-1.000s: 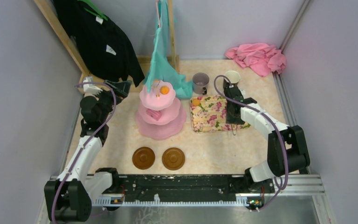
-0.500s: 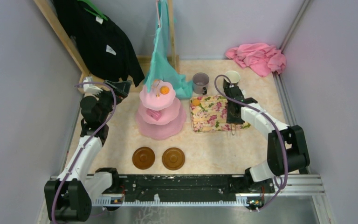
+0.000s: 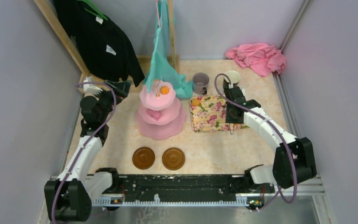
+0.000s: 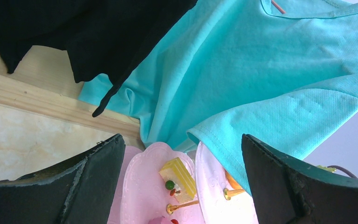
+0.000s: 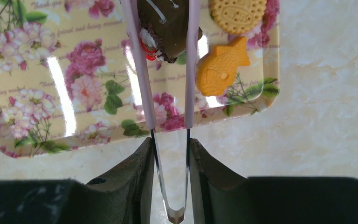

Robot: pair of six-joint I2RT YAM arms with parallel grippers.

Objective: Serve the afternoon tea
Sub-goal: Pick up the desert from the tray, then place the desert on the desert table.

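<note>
My right gripper point(image 5: 170, 149) is shut on metal tongs point(image 5: 142, 84) with pink arms. The tongs' tips pinch a brown cake point(image 5: 168, 28) over the floral tray point(image 5: 51, 93). An orange fish cake point(image 5: 219, 70) and a round biscuit point(image 5: 237, 14) lie beside it. In the top view that gripper point(image 3: 233, 122) hangs over the tray's point(image 3: 209, 116) near right side. The pink three-tier stand point(image 3: 161, 126) holds an orange cake point(image 3: 165, 89), a pink cake point(image 3: 154, 115) and a yellow cake point(image 4: 179, 177). My left gripper point(image 3: 119, 86) stands open to the left of the stand.
A grey mug point(image 3: 200, 83) and a black white-lined mug point(image 3: 232, 77) stand behind the tray. Two brown discs point(image 3: 143, 157) point(image 3: 173, 158) lie near the front. Teal fabric point(image 4: 261, 70) drapes over the stand's top tier; a black garment point(image 4: 98, 28) hangs left. A pink cloth point(image 3: 258, 57) lies back right.
My right gripper has squeezed the tongs narrower, and the right arm's elbow has swung out to the right and down. The left arm has stayed still.
</note>
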